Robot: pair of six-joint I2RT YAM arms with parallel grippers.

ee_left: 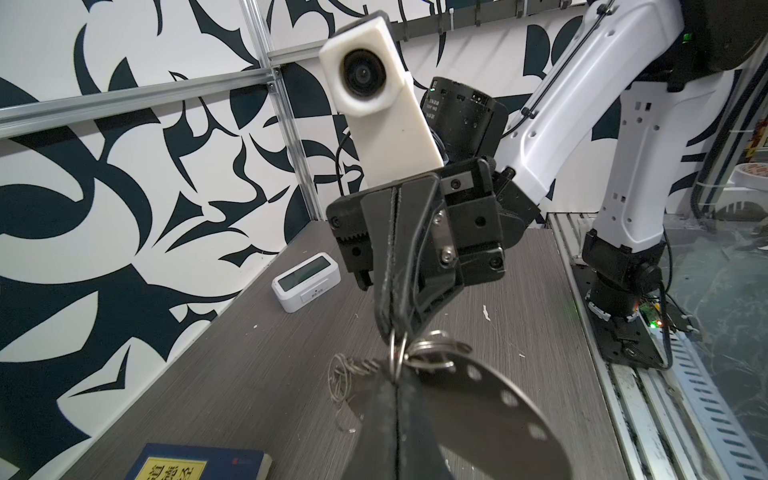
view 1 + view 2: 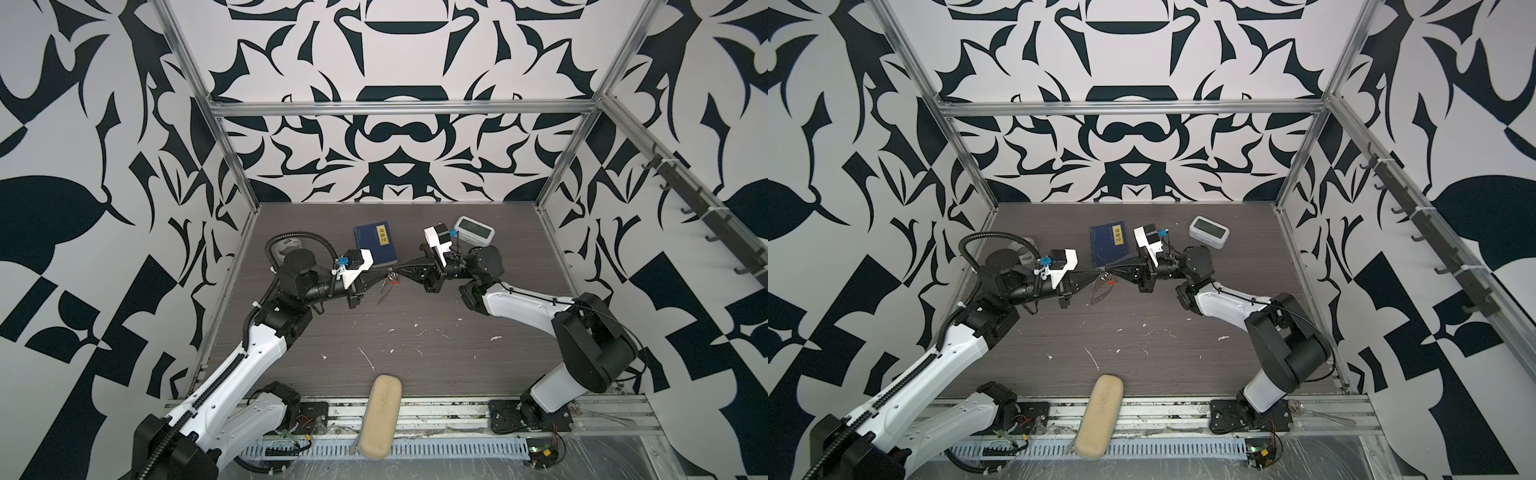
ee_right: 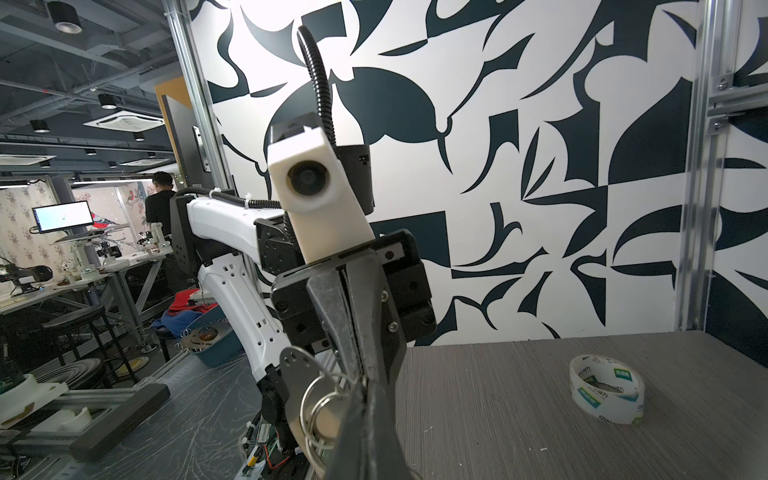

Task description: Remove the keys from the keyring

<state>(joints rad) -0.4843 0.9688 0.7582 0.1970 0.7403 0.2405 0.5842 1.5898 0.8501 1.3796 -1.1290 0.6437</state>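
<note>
Both grippers meet tip to tip above the table's middle, in both top views. My left gripper (image 2: 384, 273) (image 1: 397, 384) is shut, with a thin wire ring of the keys (image 1: 395, 357) caught in its tips. My right gripper (image 2: 397, 272) (image 3: 365, 384) is shut on the keyring's silvery rings (image 3: 322, 405). The keyring's flat grey strap (image 2: 384, 292) (image 1: 498, 395) hangs below the tips in a loop. A small red tag (image 2: 395, 281) (image 2: 1111, 281) dangles beside it. Small wire pieces (image 1: 340, 370) hang off to one side.
A blue book (image 2: 375, 245) lies just behind the grippers. A white digital clock (image 2: 473, 229) sits at the back right. A clear tape roll (image 3: 606, 388) stands at the back left, behind the left arm. A beige case (image 2: 380, 415) lies across the front rail.
</note>
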